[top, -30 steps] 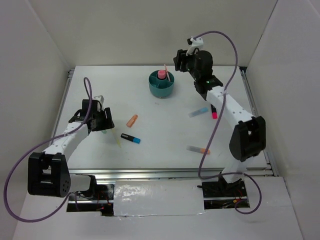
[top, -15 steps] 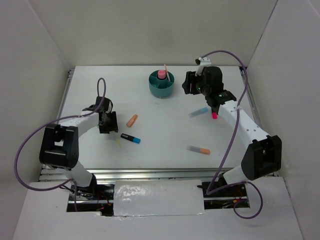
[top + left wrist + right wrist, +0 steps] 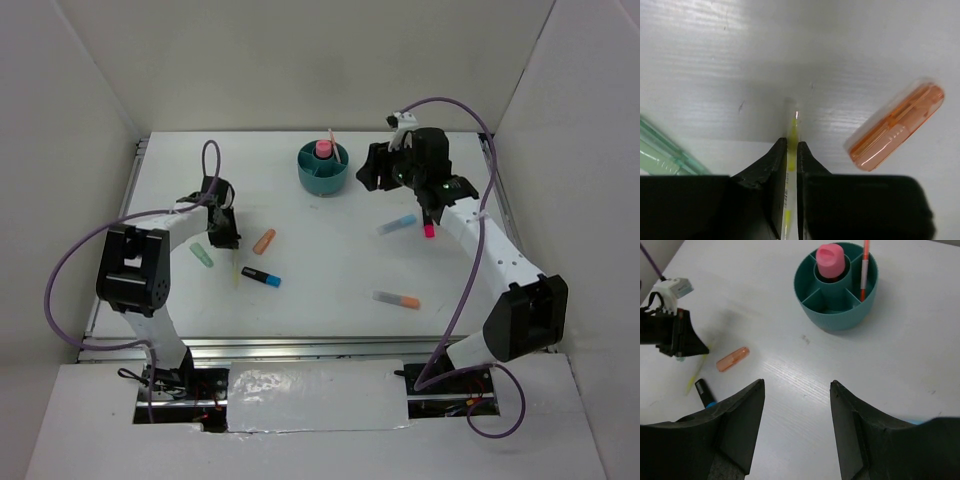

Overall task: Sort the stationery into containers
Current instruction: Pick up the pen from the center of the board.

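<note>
Where the left wrist view looks straight down, the left gripper [image 3: 792,150] has its jaws clenched on the thin yellow pen [image 3: 792,132], whose tip pokes out above the fingertips onto the white table [image 3: 850,45]. To the right of it in that view lies the orange stub [image 3: 895,127], tilted and apart from the fingers; the mint green marker [image 3: 660,150] cuts across the lower left corner.

In the top view the left gripper [image 3: 231,243] sits left of centre, with the yellow pen [image 3: 237,272] running down the frame from it, the mint green marker [image 3: 202,256] to its left, the orange stub [image 3: 264,241] to its right and a black and blue marker [image 3: 261,277] just below the stub. The teal cup [image 3: 324,178] stands at upper centre, a pink stub [image 3: 323,149] upright in its centre well and a thin orange and white pen [image 3: 330,138] in an outer compartment.

The right gripper [image 3: 372,172] hangs right of the cup, jaws spread and holding nothing, as its own wrist view shows [image 3: 797,385]. Below it lie a blue marker [image 3: 397,224], a pink marker [image 3: 428,230] and, lower, a grey and orange marker [image 3: 397,298].
</note>
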You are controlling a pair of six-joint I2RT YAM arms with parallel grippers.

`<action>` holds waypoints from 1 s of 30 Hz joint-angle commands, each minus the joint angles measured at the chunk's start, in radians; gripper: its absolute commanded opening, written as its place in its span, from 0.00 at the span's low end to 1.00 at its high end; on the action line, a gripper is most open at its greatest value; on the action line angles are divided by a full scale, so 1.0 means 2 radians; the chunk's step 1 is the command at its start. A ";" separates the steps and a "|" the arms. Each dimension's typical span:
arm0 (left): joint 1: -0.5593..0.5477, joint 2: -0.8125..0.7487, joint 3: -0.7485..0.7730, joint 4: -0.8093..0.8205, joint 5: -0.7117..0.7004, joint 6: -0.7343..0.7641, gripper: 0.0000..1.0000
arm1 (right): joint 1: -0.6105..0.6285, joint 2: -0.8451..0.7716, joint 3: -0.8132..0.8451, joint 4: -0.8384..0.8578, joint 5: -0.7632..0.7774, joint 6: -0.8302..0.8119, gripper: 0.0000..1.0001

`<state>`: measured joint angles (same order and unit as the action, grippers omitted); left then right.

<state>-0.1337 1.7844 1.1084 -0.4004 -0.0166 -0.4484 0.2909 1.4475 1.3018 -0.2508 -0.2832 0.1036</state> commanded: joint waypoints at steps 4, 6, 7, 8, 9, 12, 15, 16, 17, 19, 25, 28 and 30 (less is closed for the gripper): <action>0.012 0.007 0.088 0.006 0.015 0.027 0.05 | 0.018 -0.015 0.041 -0.008 -0.037 0.017 0.62; 0.018 -0.003 0.130 0.005 0.029 0.034 0.00 | 0.020 -0.015 0.051 -0.010 -0.037 0.023 0.62; 0.022 -0.020 0.142 0.007 0.043 0.038 0.00 | 0.023 -0.016 0.055 -0.010 -0.044 0.028 0.62; 0.026 -0.030 0.153 0.012 0.084 0.039 0.00 | 0.024 -0.017 0.056 -0.009 -0.050 0.032 0.62; 0.035 -0.044 0.167 0.022 0.107 0.038 0.00 | 0.023 -0.018 0.061 -0.003 -0.058 0.034 0.62; 0.043 -0.107 0.158 0.083 0.202 0.015 0.00 | 0.026 -0.019 0.074 0.008 -0.098 0.051 0.66; 0.042 -0.165 0.127 0.146 0.274 -0.029 0.00 | 0.031 -0.008 0.095 0.022 -0.150 0.079 0.72; 0.041 -0.189 0.116 0.158 0.293 -0.043 0.00 | 0.032 -0.004 0.101 0.029 -0.163 0.087 0.72; 0.038 -0.199 0.103 0.192 0.313 -0.058 0.00 | 0.037 0.003 0.105 0.036 -0.189 0.104 0.72; 0.038 -0.231 0.061 0.246 0.369 -0.104 0.00 | 0.047 0.010 0.121 0.052 -0.207 0.118 0.73; 0.029 -0.282 -0.010 0.390 0.406 -0.195 0.00 | 0.110 0.051 0.167 0.066 -0.260 0.138 0.74; 0.022 -0.287 -0.008 0.404 0.412 -0.211 0.00 | 0.132 0.069 0.177 0.068 -0.264 0.142 0.74; 0.016 -0.288 -0.007 0.414 0.413 -0.225 0.00 | 0.141 0.076 0.177 0.067 -0.262 0.140 0.73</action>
<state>-0.0872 1.2297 1.0737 0.2783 0.7536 -0.8162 0.5503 1.5799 1.6100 -0.1616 -0.7677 0.3649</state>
